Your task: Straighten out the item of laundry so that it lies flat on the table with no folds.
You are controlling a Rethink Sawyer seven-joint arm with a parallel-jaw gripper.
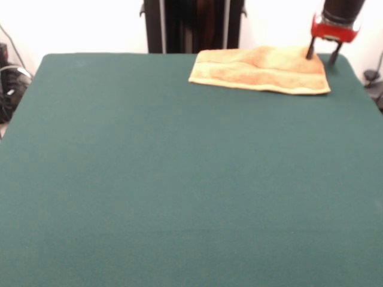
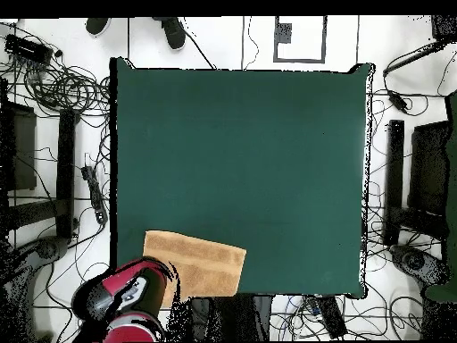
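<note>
The yellow-orange towel (image 1: 260, 70) lies at the far right of the green table (image 1: 179, 179), close to the robot's edge. It looks like a wide strip with a raised crease along its length. My gripper (image 1: 322, 55) hangs over the towel's far right corner with its fingers apart. One finger (image 1: 310, 50) is at the cloth and the other is just past its edge. In the overhead view the towel (image 2: 201, 259) lies by the table's (image 2: 268, 161) bottom edge. The red and black arm (image 2: 125, 299) covers its lower left corner and hides the gripper.
The towel's far edge is close to the table edge by the dark pedestal (image 1: 191, 24). Cables and stands lie on the floor around the table (image 2: 71, 107).
</note>
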